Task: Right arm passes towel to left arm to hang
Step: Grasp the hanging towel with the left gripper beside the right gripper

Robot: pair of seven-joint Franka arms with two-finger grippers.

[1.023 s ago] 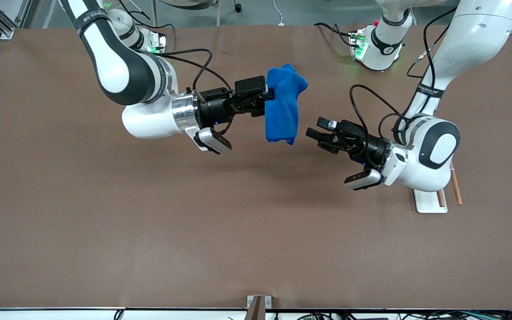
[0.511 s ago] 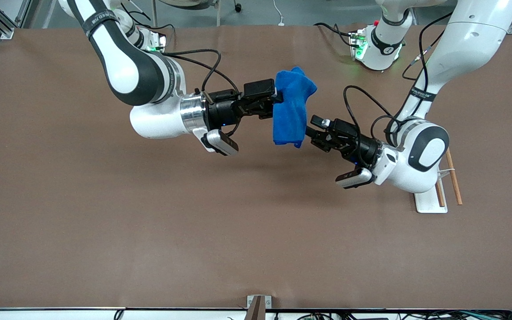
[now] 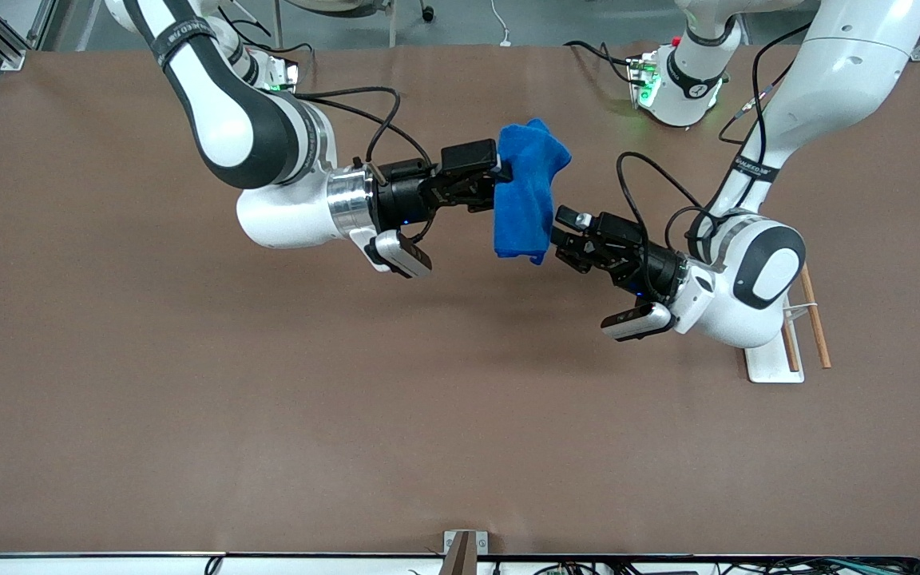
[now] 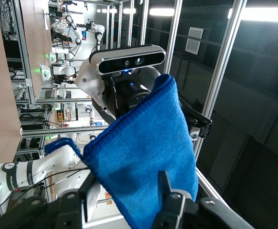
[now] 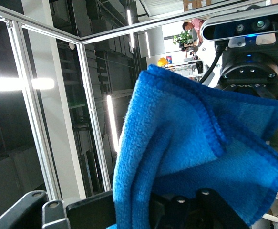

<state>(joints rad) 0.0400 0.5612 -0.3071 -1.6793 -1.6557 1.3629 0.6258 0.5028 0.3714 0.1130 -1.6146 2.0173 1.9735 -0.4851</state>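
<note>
The blue towel (image 3: 525, 192) hangs in the air over the middle of the table, draped downward from one pinched edge. My right gripper (image 3: 498, 179) is shut on that edge; the cloth (image 5: 186, 143) fills the right wrist view and the jaws (image 5: 143, 205) clamp its folded hem. My left gripper (image 3: 557, 232) meets the towel's free lower part from the left arm's end. In the left wrist view its fingers (image 4: 128, 193) straddle the cloth (image 4: 143, 157). One finger lies against it and a gap shows at the other, so this gripper is open.
A white flat stand (image 3: 774, 361) with thin wooden rods (image 3: 816, 327) sits on the brown table (image 3: 188, 399) under the left arm's elbow. A small bracket (image 3: 464, 546) marks the table's edge nearest the front camera.
The left gripper has come in from clear of the towel to straddle its lower part, fingers narrowing. The right arm shifted slightly toward the left arm's end, towel still gripped.
</note>
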